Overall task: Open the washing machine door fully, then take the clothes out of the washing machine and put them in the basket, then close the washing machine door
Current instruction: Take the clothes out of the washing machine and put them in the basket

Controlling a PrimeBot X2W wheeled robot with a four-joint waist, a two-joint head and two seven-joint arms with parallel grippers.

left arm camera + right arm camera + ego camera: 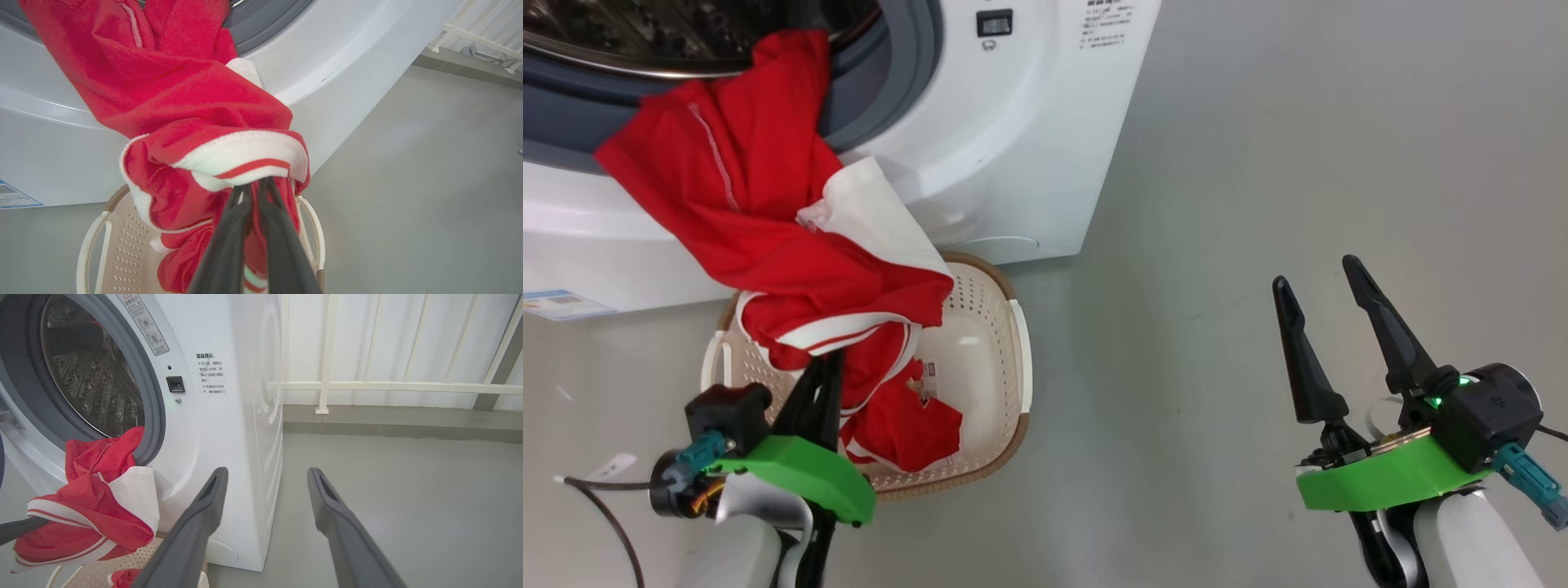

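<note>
the big white front-loading washing machine (1013,122) stands with its round mouth open. a bright red garment with white striped trim (743,188) hangs half out of it. the top end of the garment lies over the grey rubber ring (890,90) at the mouth, and the rest drapes down the white front towards the small cream perforated plastic basket with the brown woven-look rim (984,343), which sits on the floor right against the machine. a second red piece (907,429) lies on the basket floor.

the left gripper (254,185) has its two dark fingers pressed together on the striped white hem, holding that end above the basket. the right gripper (1315,273) hangs well off to the side over bare grey floor (1298,147), with its fingers spread wide and nothing between them.

from where i stand, the job now is to get the rest of the cloth out of the drum. i'd pull out and away from the machine, not straight down, so the tail slides over the rubber ring without snagging. then i'd lower the bundle over the middle of the basket. a white panel hangs by the back rim, so i'd release only once the bulk sits inside the walls, or some of it could end up draped over the edge.
</note>
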